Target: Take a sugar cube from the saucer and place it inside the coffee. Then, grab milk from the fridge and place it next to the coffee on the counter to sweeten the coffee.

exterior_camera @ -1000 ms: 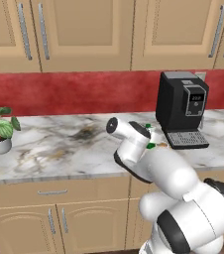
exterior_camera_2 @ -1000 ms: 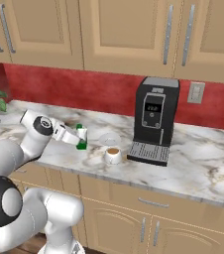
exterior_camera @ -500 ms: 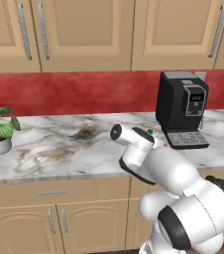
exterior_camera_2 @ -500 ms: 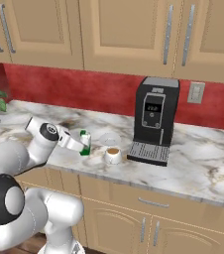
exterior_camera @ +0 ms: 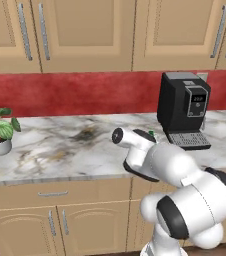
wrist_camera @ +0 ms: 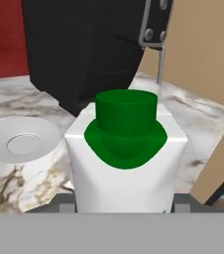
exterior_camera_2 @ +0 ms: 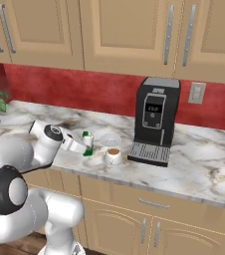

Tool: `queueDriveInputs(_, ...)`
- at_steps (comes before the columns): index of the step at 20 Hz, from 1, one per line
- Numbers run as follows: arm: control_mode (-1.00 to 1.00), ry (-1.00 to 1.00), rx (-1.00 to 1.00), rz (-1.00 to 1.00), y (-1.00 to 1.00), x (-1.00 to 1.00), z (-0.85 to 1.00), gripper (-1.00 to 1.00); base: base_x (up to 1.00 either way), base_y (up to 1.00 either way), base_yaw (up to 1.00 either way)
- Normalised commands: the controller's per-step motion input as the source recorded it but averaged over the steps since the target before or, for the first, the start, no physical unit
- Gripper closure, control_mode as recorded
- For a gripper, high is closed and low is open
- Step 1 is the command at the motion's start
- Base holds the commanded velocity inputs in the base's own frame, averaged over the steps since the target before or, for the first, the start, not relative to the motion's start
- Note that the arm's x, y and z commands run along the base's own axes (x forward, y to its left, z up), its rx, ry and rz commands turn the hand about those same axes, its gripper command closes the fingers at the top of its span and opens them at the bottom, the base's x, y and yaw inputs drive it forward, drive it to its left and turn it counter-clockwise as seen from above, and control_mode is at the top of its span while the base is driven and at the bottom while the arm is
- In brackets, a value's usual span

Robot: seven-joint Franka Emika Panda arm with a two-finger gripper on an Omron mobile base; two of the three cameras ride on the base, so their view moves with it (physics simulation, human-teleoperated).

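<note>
**Inspector A:** Progress? The claw (exterior_camera_2: 82,146) holds the milk carton (exterior_camera_2: 87,143) by its sides, over the counter, just beside the coffee cup (exterior_camera_2: 113,156). Judged: fridge trip done; release remains. The saucer (wrist_camera: 22,139) lies bare, so the sugar cube has probably gone into the cup.

**Inspector B:** Views differ. The hand view shows the green cap and the bare saucer close up. The right base view alone gives cup, carton and coffee machine (exterior_camera_2: 154,127) together. In the left base view the arm hides the carton.
</note>
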Motion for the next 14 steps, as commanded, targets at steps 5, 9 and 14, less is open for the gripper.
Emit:
queueDriveInputs(5, -1.00, -0.04, 0.00, -0.01, 0.00, 0.21, -0.06, 1.00, 0.00, 0.00, 0.00)
queueDriveInputs(9, -1.00, 0.00, 0.00, -0.04, -0.04, 0.06, -0.26, 1.00, 0.00, 0.00, 0.00)
queueDriveInputs(14, -1.00, 0.00, 0.00, -0.07, -0.26, 0.13, -0.21, -1.00, 0.00, 0.00, 0.00)
